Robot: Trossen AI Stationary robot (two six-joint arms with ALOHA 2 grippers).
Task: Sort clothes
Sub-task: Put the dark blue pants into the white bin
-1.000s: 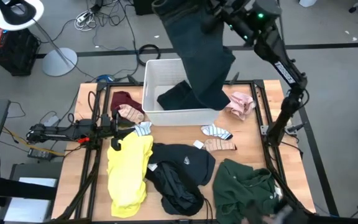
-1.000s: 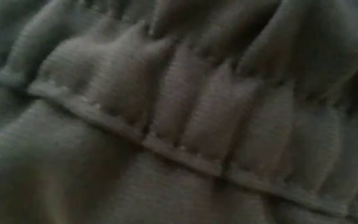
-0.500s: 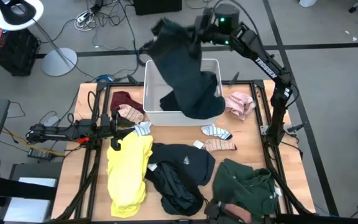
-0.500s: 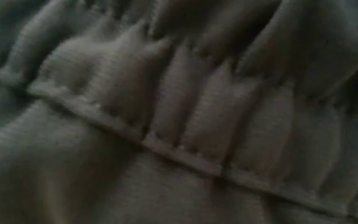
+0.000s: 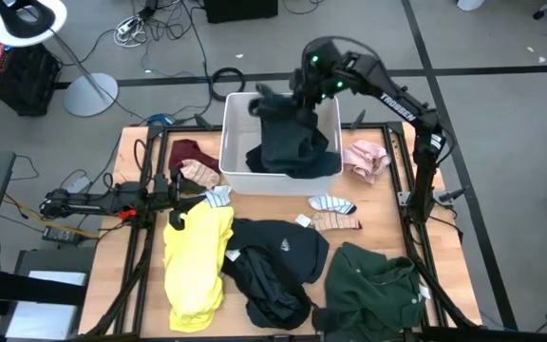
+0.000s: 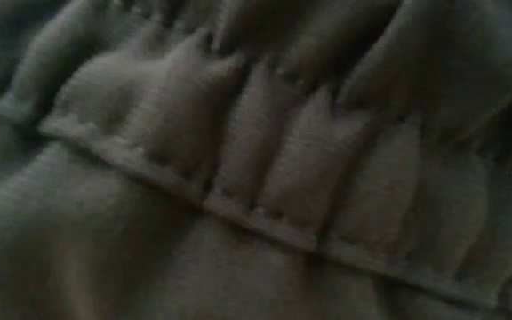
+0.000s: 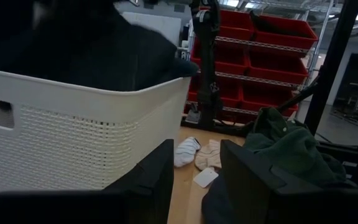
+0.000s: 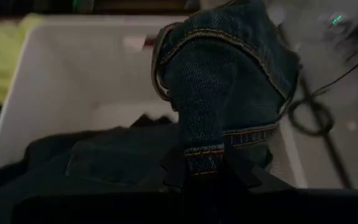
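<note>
Since a second ago your right arm has dropped from high above the bench, and the dark denim garment that hung full length now lies mostly bunched inside the white bin. Your right end effector sits over the bin's far side, its fingers clamped on a fold of that denim, stitched seam visible in the right wrist view. Your left end effector rests low at the bench's left side near the yellow shirt, fingers apart around nothing. On the bench lie a black top, a dark green top, a maroon piece, a pink piece just beside the bin, and striped socks. Fabric fills the low view.
</note>
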